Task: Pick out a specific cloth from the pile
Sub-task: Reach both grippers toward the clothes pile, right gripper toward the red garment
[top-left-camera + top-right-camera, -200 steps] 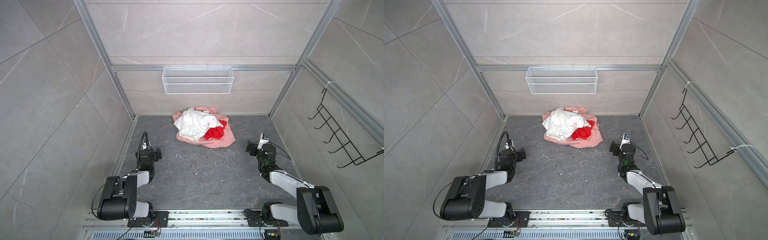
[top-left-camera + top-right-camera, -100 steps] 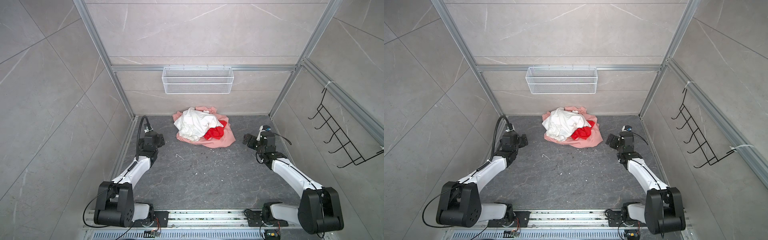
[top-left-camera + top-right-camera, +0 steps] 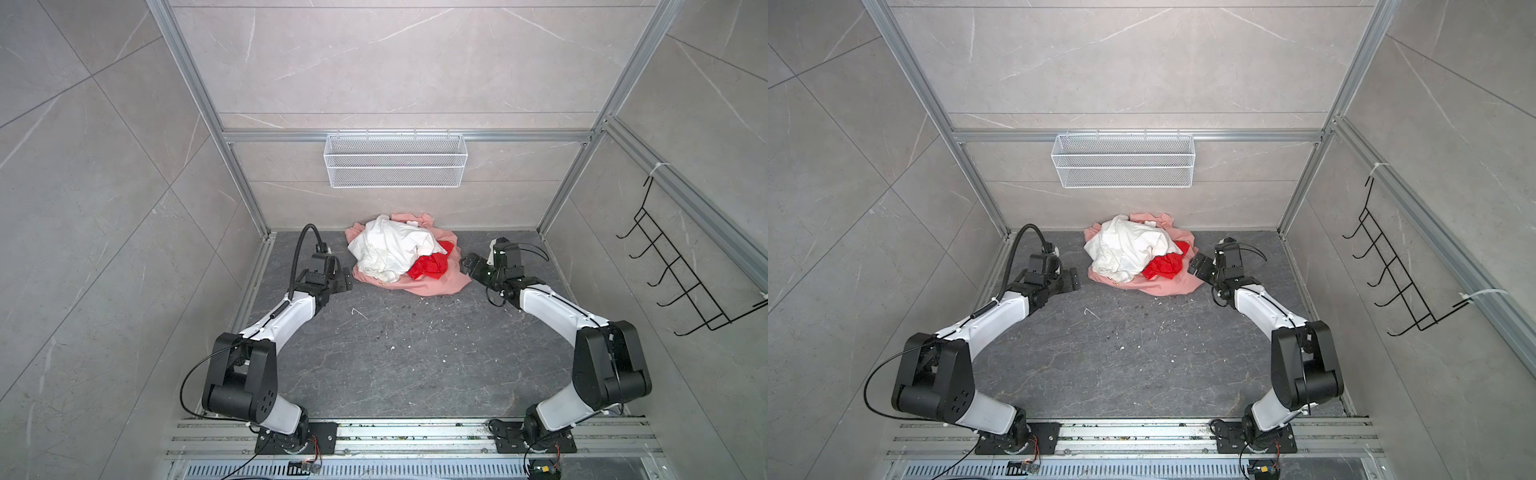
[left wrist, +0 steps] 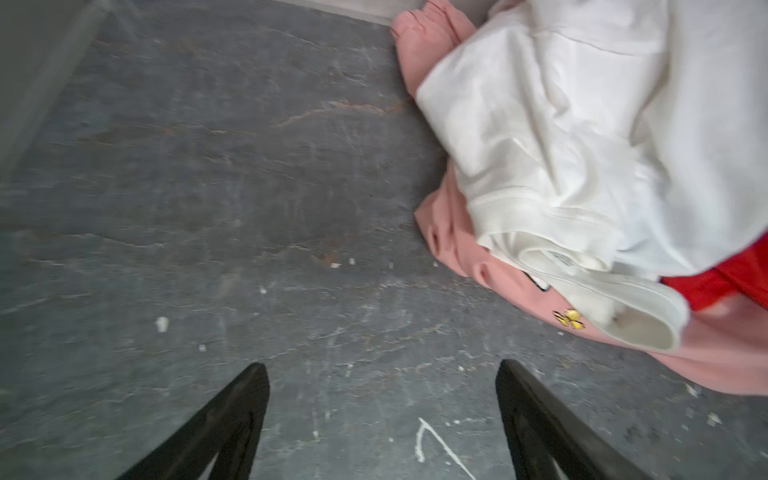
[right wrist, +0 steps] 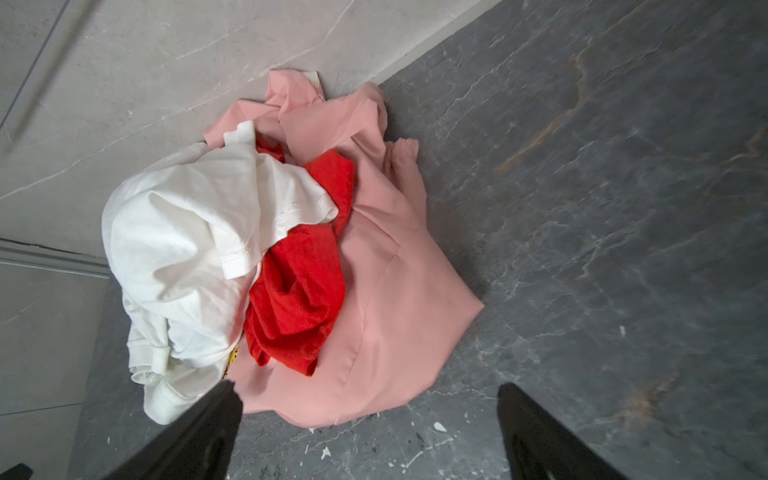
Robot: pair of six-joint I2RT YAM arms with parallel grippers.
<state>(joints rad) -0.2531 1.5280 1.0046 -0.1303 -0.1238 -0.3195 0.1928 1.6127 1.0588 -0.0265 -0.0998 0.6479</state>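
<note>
Red and crumpled, the cloth [image 5: 297, 286] lies half under white fabric [image 5: 178, 232]; left claw [image 4: 381, 364] and right claw [image 5: 368, 384] gape, empty.

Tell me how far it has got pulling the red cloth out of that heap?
Nothing is done yet: the bright red thin cloth lies in the pile, partly under the crumpled white garment, on the salmon pink garment. In hand: left tool and right tool flank the pile, open and empty. Remaining: grip the red cloth and pull it free.
</note>
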